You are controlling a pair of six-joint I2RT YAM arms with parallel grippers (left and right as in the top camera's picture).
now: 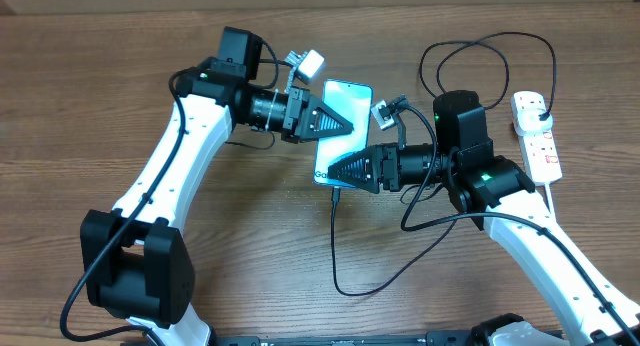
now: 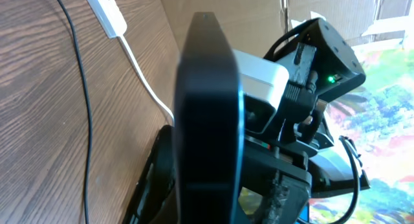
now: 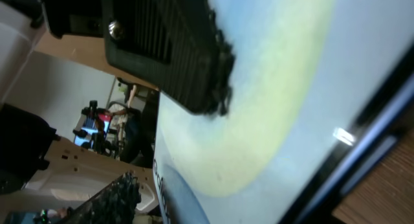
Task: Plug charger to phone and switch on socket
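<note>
The phone (image 1: 352, 96) is lifted off the table, blue-white screen up. My left gripper (image 1: 340, 121) is shut on its left side. In the left wrist view the phone (image 2: 207, 101) is edge-on between the fingers (image 2: 213, 201). My right gripper (image 1: 325, 172) is at the phone's lower end. In the right wrist view the screen (image 3: 278, 75) fills much of the frame, and my own finger (image 3: 110, 198) stands apart from it. The black charger cable (image 1: 345, 286) runs from under that end; its tip is hidden. Its plug (image 1: 541, 112) sits in the white socket (image 1: 540, 146).
The socket's thick white cord (image 1: 555, 201) trails along the right arm; the socket (image 2: 107, 10) and the cord (image 2: 145, 81) show in the left wrist view beside the black cable (image 2: 83, 120). The cable loops on the wooden table (image 1: 250, 246) in front and behind the right arm.
</note>
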